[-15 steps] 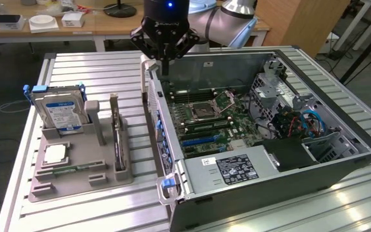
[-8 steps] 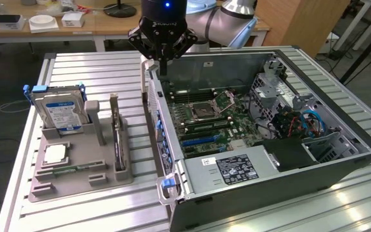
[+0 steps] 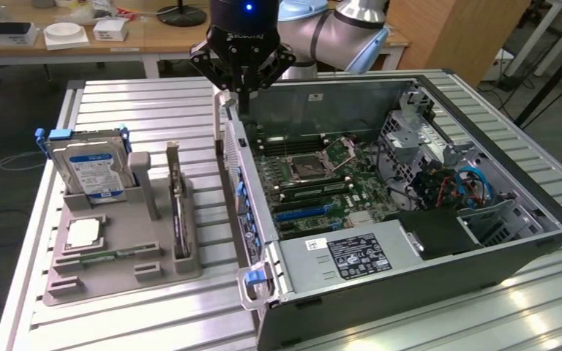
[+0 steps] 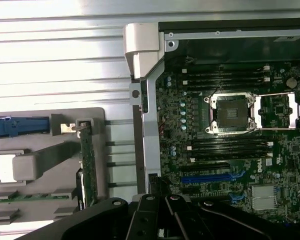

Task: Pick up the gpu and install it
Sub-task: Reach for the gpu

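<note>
We see the arm (image 3: pixel 350 25) reaching in from the far side of the slatted surface (image 3: pixel 125 110), its wrist turned straight down. The jaws are drawn together to a narrow tip and grip nothing. They hang high over the case wall that faces the holder. In the wrist view their dark linkage overlaps that wall and the motherboard's edge by the blue slot (image 4: pixel 212 177).

The gpu (image 3: pixel 176 212) is well apart from the jaws. It stands on its long edge in a slot of the grey holder (image 3: pixel 115 274), on the holder's side closest to the case.

The holder lies on the surface to the exterior view's left of the case. It also carries a hard drive (image 3: pixel 91 172), upright between blue rails, a processor (image 3: pixel 83 232) lying flat, and a green memory stick (image 3: pixel 105 256) lying in a groove just beside the processor.

The case (image 3: pixel 515 256) lies on its side, open upward, with a white latch (image 4: pixel 142 45) at the far end of the wall facing the holder. Inside lies the motherboard (image 3: pixel 345 186) with an open processor socket (image 3: pixel 310 168). The blue slot sits between that socket and the power supply (image 3: pixel 359 252), which fills the near end. Blue and red cables (image 3: pixel 467 183) curl at the exterior view's right, beside the metal drive cage (image 3: pixel 413 128).
</note>
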`<control>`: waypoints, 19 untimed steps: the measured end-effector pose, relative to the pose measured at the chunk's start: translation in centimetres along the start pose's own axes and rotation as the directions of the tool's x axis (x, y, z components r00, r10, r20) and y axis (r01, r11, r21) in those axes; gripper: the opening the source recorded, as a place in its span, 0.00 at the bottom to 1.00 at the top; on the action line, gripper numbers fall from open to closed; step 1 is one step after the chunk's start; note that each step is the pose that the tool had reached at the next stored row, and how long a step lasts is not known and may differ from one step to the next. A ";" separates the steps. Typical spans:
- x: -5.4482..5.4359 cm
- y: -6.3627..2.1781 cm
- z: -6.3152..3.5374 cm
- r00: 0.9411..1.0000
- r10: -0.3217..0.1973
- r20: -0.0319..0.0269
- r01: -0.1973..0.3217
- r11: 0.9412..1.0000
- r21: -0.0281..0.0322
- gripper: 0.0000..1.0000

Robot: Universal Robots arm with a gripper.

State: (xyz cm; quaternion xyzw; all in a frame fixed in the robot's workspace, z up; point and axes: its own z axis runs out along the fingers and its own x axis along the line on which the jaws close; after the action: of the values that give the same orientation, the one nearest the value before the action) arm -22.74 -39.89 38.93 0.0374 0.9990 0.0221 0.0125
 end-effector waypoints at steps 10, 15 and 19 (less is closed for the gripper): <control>0.6 -0.04 0.00 1.000 0.000 0.000 0.000 1.000 0.000 0.11; 0.9 -0.07 0.00 1.000 0.000 0.000 0.000 1.000 0.000 0.11; 1.1 -0.08 0.01 1.000 0.000 0.000 0.000 1.000 0.000 0.11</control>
State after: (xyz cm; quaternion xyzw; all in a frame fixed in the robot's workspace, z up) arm -23.85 -39.88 38.89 0.0374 0.9990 0.0221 0.0125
